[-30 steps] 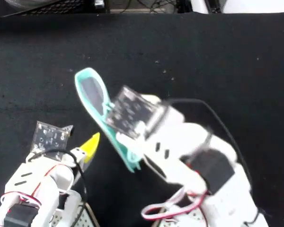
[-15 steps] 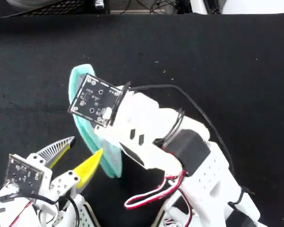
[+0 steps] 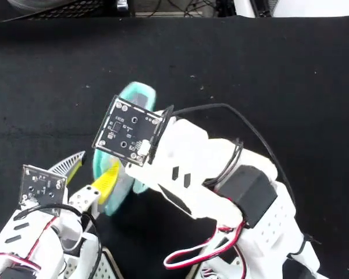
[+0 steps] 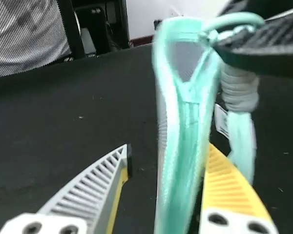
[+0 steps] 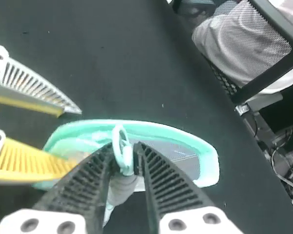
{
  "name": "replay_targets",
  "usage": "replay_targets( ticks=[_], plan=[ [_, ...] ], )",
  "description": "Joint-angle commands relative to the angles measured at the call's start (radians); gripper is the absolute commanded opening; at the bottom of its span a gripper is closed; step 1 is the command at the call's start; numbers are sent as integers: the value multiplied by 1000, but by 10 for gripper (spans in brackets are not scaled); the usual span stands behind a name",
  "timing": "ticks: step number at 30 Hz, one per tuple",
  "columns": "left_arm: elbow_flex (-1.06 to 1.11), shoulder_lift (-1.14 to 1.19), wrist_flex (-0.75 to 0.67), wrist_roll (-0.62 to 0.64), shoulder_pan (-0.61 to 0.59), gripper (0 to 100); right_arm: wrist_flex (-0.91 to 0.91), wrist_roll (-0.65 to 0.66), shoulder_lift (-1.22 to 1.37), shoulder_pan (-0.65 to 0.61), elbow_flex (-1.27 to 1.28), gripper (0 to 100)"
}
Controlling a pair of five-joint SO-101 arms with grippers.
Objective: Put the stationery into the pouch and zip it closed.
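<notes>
High view, change: Your right arm's camera board (image 3: 128, 134) now sits over the middle of the pouch (image 3: 137, 92). A second ago the pouch lay stretched out long with that arm off to its side. Its far end has shifted right in the last half second. Your left gripper (image 3: 99, 161) has come up from the near edge, and its yellow finger (image 3: 107, 183) lies against the pouch's near end.
High view, hidden: The board covers what that arm holds and most of the pouch. You get teal only past the board and beside the yellow finger, on the black table (image 3: 267, 81).
Left wrist view: Here the pouch stands on edge between the left fingers, which are spread wide. It is hard against the yellow one and apart from the grey finger (image 4: 95, 183).
Left wrist view, cut off: The pouch's near end runs out of frame.
Right wrist view: Your right gripper (image 5: 128, 155) has its black fingers pinched together on the zip pull (image 5: 120, 141), a teal ring at the pouch's rim.
Right wrist view, hard to make out: The grey patch inside the teal rim may be the open mouth or a mesh side. You cannot tell which, nor whether any stationery is inside.
</notes>
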Motion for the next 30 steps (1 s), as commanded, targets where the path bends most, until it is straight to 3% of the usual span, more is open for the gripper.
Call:
replay_targets(
  ticks=[1,9,15,20,22,30],
  plan=[
    [-4,-3,-26,-14,-18,247,25,5,2,-11,-53,12],
    [18,12,-146,-11,-8,247,104,6,1,-11,-59,12],
    [41,66,-149,-11,-8,234,106,5,1,-11,-58,12],
    [33,55,-153,-46,-4,27,101,5,1,-11,-53,12],
    [44,49,-144,-104,31,32,101,5,1,-11,-53,12],
    [44,37,-143,-77,62,30,101,3,1,-11,-53,12]
  ],
)
